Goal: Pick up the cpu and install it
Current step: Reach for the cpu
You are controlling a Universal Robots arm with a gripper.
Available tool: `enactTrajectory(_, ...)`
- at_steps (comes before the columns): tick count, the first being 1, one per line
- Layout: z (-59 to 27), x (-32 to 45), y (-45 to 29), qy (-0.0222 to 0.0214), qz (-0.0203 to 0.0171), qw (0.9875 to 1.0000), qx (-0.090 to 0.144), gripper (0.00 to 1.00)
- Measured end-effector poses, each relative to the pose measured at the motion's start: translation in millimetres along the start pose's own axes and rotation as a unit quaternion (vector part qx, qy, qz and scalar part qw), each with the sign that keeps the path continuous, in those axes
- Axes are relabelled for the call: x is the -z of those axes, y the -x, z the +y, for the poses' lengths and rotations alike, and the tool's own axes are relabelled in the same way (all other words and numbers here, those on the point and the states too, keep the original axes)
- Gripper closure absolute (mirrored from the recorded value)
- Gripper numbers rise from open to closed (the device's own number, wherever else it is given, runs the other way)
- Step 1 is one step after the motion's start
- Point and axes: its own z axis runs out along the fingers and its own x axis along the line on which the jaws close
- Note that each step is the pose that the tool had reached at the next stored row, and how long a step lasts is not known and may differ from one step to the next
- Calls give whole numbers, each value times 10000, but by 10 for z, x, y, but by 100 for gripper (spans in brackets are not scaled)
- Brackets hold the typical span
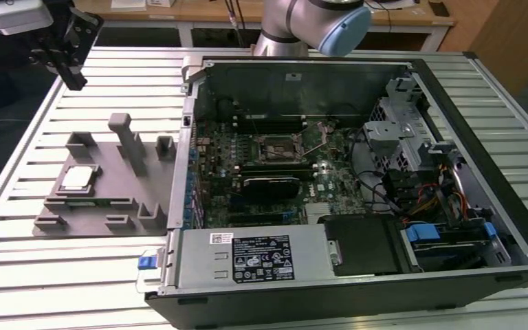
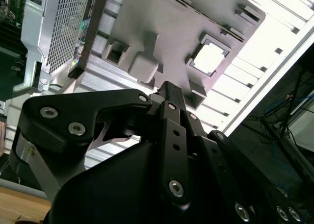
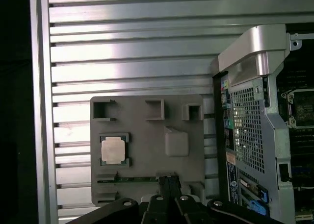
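The cpu [image 1: 78, 177] lies flat, metal top up, in a shallow pocket of the grey tray [image 1: 108, 201] on the slatted desk [image 1: 25, 275], just beside the open computer case [image 1: 301, 82] on the exterior view's left. In the first wrist view the cpu [image 3: 113, 149] shows tray lips along 2 of its sides, while the other 2 look freer.

The gripper [image 1: 74, 81] hangs above the desk, well apart from the cpu and off past the tray's far corner. In both wrist views its fingers look closed together with nothing between them [image 3: 167, 177] [image 2: 169, 87].

I judge the cpu light and stiff, but thin, smooth and easy to let slip. Its underside contacts would be delicate, so a hold on 2 opposite edges of the rim seems best, at the sides the lips leave free, with light pressure and the chip kept level. The bright top [image 2: 212, 57] offers no purchase for pinching.

The cpu's thickness and how deep it sits in the pocket are hard to judge. Its orientation marks cannot be made out. The socket [image 1: 278, 146] on the board inside the case is visible, yet whether its latch and cover stand open I cannot tell.
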Motion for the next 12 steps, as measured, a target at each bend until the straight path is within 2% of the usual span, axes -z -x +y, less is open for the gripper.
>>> enactTrajectory(5,-7,-6,-85,0,0,10000,0,89)
enactTrajectory(9,-13,-41,-143,1,1,10000,0,89)
enactTrajectory(12,-17,-67,-188,23,2,10000,-1,89)
